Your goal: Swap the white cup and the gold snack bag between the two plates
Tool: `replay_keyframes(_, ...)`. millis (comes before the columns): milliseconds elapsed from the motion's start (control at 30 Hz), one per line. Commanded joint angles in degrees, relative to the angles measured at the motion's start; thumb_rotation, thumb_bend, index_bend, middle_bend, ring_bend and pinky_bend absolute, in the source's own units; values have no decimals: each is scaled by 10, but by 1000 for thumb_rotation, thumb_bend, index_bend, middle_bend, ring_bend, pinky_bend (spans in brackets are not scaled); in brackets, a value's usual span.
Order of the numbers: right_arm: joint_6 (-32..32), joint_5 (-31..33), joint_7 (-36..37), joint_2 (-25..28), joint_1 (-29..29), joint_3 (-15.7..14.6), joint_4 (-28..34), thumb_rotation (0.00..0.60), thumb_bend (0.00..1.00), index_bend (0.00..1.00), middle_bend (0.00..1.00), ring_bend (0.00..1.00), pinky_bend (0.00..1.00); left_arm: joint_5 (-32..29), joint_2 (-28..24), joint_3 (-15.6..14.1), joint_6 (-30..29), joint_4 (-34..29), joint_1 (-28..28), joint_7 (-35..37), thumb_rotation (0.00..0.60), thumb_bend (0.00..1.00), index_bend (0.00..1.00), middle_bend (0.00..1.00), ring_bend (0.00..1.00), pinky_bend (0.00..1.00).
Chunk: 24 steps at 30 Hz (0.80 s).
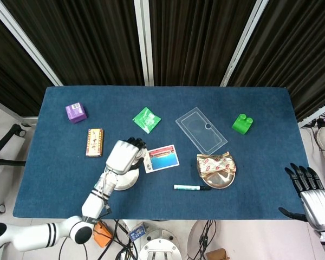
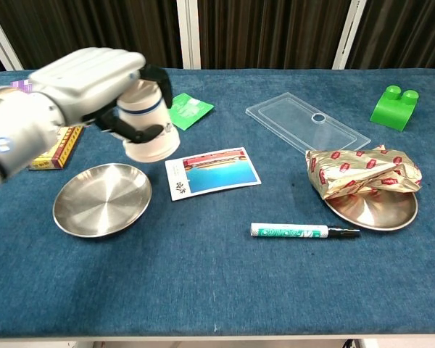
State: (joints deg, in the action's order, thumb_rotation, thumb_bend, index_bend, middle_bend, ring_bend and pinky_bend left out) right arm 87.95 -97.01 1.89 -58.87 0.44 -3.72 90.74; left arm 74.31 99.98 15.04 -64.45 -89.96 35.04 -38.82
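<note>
Above the table, between the bare left plate (image 2: 101,199) and the picture card (image 2: 214,171), we see our left hand (image 2: 94,83) wrapped around the white cup (image 2: 146,125), lifted clear. Our right hand (image 1: 311,194) hangs off the table's right edge, fingers spread, holding nothing, while the gold snack bag (image 2: 362,170) lies on the right plate (image 2: 377,212).

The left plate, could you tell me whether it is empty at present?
Empty. The chest view shows the left plate bare, with the white cup gripped in the left hand and raised above the table.

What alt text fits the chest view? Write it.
The left hand holds a white cup above the table, beside an empty metal plate. A gold snack bag lies on a second plate at right.
</note>
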Motion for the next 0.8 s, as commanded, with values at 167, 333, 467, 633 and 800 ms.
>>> replay_keyframes(167, -12, 8, 15, 5, 7, 4, -2, 516, 137, 0, 0, 0, 0, -78, 97, 50, 49, 140, 86, -28, 600, 529, 495, 525, 501, 694)
replay_keyframes(333, -22, 11, 16, 7, 13, 5, 0, 516, 136, 0, 0, 0, 0, -98, 117, 48, 66, 177, 106, -16, 600, 386, 421, 432, 462, 655)
replay_keyframes(467, -29, 17, 12, 7, 17, 8, 3, 516, 137, 0, 0, 0, 0, -97, 110, 38, 77, 164, 109, 17, 600, 180, 267, 311, 349, 595)
replay_keyframes(633, -41, 19, 0, 3, 22, 7, 7, 516, 136, 0, 0, 0, 0, -100, 97, 33, 60, 126, 111, 6, 600, 23, 122, 182, 200, 467)
replay_keyframes(800, -55, 19, -15, -6, 31, 9, 10, 516, 137, 0, 0, 0, 0, -75, 49, 19, 24, 49, 92, 12, 600, 0, 95, 154, 159, 425)
